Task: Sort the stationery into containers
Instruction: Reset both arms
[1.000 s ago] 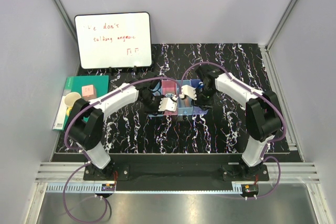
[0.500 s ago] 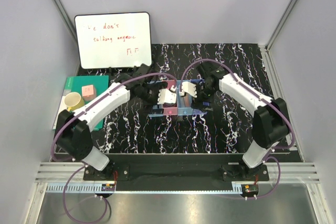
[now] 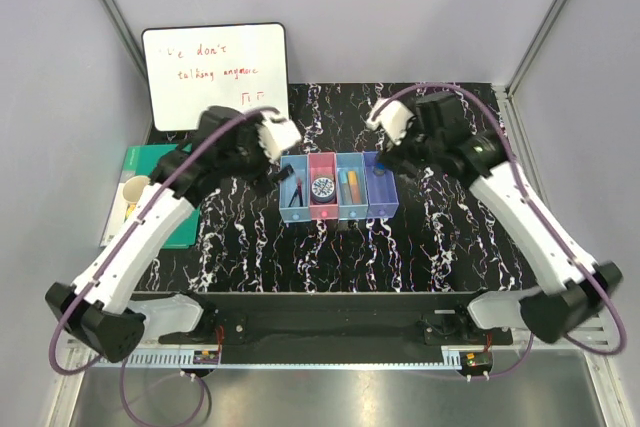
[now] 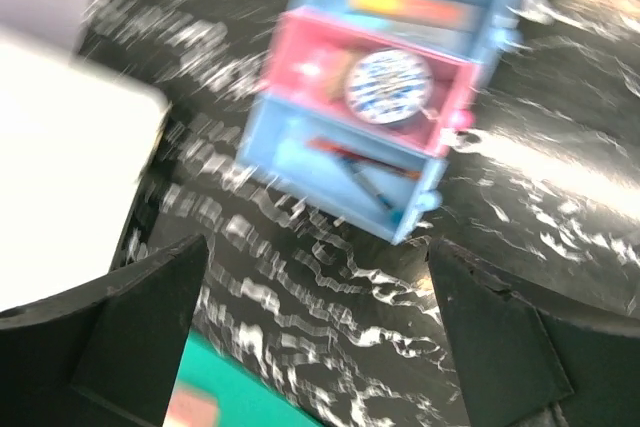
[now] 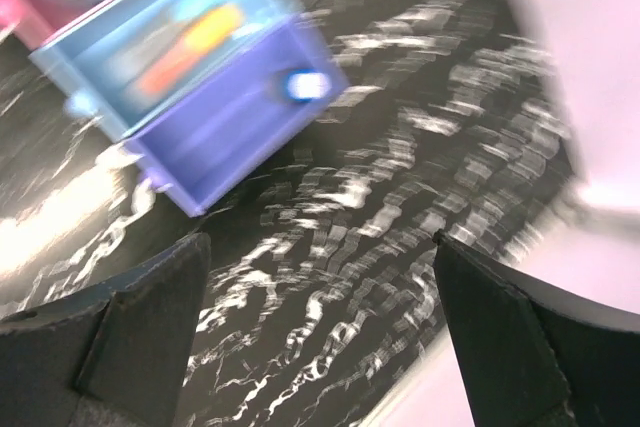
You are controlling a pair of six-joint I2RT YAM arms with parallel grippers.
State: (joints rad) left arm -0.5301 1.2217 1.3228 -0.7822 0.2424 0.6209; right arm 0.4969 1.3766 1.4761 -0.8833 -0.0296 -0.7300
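Pink bin [image 3: 322,210] holds the round tape roll [image 3: 322,186].

Top external: fixed high behind the arm bases [image 3: 190,322], looking down across the whole counter [image 3: 450,247]. Left wrist: closer, blurred, looking down between the fingers of the left end effector [image 4: 318,245]. Right wrist: likewise, past the right end effector [image 5: 322,237]. All three share the containers [image 3: 381,204].
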